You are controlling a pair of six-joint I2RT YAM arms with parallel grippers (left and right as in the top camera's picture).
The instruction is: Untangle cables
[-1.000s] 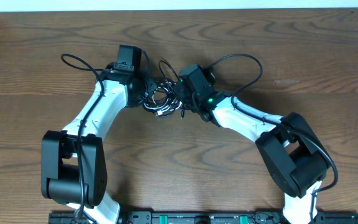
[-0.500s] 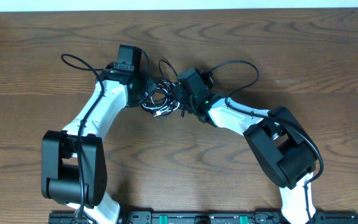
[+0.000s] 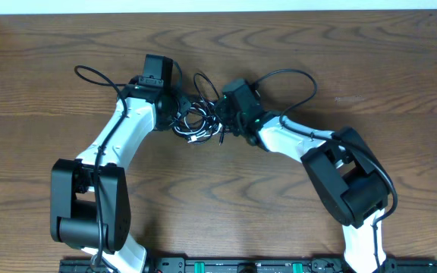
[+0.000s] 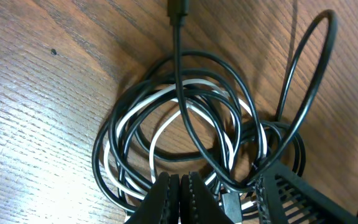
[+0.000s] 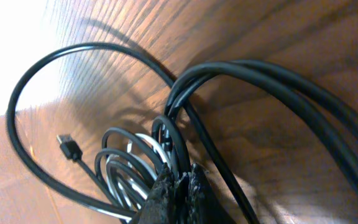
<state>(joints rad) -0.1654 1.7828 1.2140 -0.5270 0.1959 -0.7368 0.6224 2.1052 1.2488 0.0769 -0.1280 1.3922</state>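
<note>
Black cord (image 4: 179, 74) and white cord (image 4: 156, 137) lie coiled together in one bundle on the table (image 3: 340, 53), mid-table between the two wrists. A small plug (image 4: 178, 7) sticks out at the near side of the bundle.

The left gripper (image 4: 179, 190) has its fingers pressed together at the left edge of the coil. The right gripper (image 5: 179, 186) is also closed, with its tips right in among the loops. We cannot tell whether either one has a strand nipped between its tips or has just closed beside one.

Risks, as we judge them:
- Both cords run through the same loops, so pulling from both sides could cinch the knot tighter.
- These thin cords could slip out of closed tips on the first tug.
- If one side has caught both colours at once, the whole bundle gets dragged and nothing separates.
- The right arm's own thick wire (image 3: 287, 70) arcs close to the tangle and could snag a loop.
- The wrists are close together, so the fingers could bump.

The surface is dark brown wood with strong grain, bare apart from the arms and cords. A pale wall strip (image 3: 203, 6) runs along the far edge, and we see nothing more of the room.
</note>
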